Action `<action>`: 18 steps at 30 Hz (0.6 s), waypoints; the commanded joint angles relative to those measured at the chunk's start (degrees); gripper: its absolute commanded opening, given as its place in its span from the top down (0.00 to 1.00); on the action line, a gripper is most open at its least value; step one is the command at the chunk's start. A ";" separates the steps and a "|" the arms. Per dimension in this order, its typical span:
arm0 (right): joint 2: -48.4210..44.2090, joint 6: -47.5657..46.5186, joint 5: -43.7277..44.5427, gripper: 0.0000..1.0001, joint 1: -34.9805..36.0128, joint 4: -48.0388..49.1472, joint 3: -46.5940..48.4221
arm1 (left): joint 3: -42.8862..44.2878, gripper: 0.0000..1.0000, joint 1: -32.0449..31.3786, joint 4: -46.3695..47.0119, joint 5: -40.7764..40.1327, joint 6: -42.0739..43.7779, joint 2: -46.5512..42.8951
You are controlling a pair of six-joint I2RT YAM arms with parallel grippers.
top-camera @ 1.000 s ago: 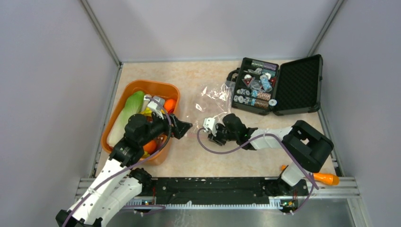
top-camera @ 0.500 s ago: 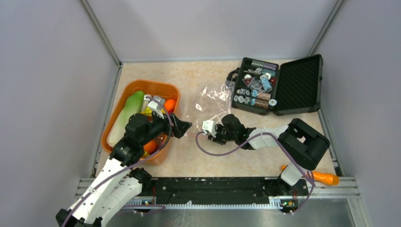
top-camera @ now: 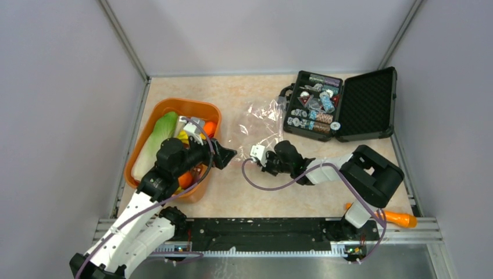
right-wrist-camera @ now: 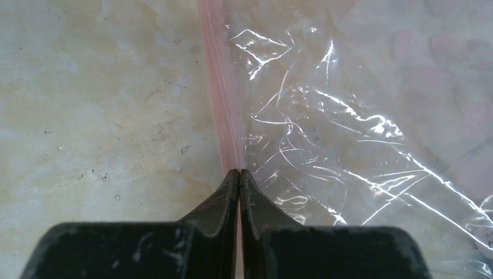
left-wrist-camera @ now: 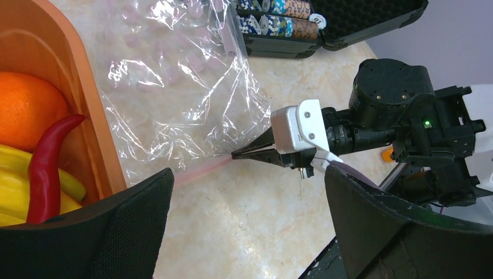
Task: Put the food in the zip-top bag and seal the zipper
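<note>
The zip-top bag point(top-camera: 256, 123) lies flat and crinkled on the table between the orange tub and the black case. Its pink zipper point(right-wrist-camera: 218, 87) runs along the edge nearest the arms. My right gripper point(right-wrist-camera: 239, 171) is shut on that zipper strip, low at the table; the left wrist view shows its tips point(left-wrist-camera: 235, 155) pinching the strip's end. My left gripper point(left-wrist-camera: 247, 226) hangs open beside the tub, just left of the right gripper point(top-camera: 251, 156), with nothing between its pads. The food sits in the tub: an orange point(left-wrist-camera: 26, 107), a red chilli point(left-wrist-camera: 49, 163), yellow bananas point(left-wrist-camera: 17, 192) and a green leafy piece point(top-camera: 157, 139).
The orange tub point(top-camera: 186, 103) stands at the left, partly under my left arm. An open black case point(top-camera: 343, 104) of chips fills the back right. An orange-handled tool point(top-camera: 401, 220) lies on the front rail at the right. Grey walls close in both sides.
My right gripper's jaws have shut on the zipper strip; half a second ago they stood partly apart. The left arm has barely moved.
</note>
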 commanded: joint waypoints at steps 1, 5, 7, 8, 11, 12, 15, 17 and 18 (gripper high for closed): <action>-2.01 5.04 -1.88 1.00 -2.04 6.61 -1.19 | 1.62 0.01 -0.17 2.66 0.47 1.16 0.52; -3.16 10.95 -1.00 1.00 -4.32 9.36 -1.86 | 1.18 0.01 -0.60 1.63 0.51 1.83 1.10; -4.00 14.05 0.34 1.00 -5.03 11.49 -2.79 | 0.73 0.01 -1.38 2.01 0.34 1.65 1.05; -4.42 15.62 1.25 1.00 -5.23 12.63 -3.33 | 0.54 0.01 -2.12 2.35 -0.43 1.40 1.06; -5.23 19.62 4.04 1.00 -5.67 14.88 -4.41 | -0.08 0.01 -5.22 2.74 -3.43 0.72 1.50; -5.41 20.36 4.43 1.00 -5.75 15.65 -4.66 | -0.44 0.01 -6.30 3.12 -4.48 0.13 1.72; -5.36 22.69 5.81 1.00 -5.90 16.95 -5.18 | -1.73 0.01 -10.58 4.66 -8.23 -1.97 2.76; -5.39 24.15 6.71 1.00 -6.19 18.03 -5.51 | -2.63 0.02 -14.48 5.28 -12.53 -3.16 3.68; -5.54 25.20 7.34 1.00 -6.32 18.19 -5.56 | -2.96 0.02 -16.65 5.49 -14.99 -3.80 4.24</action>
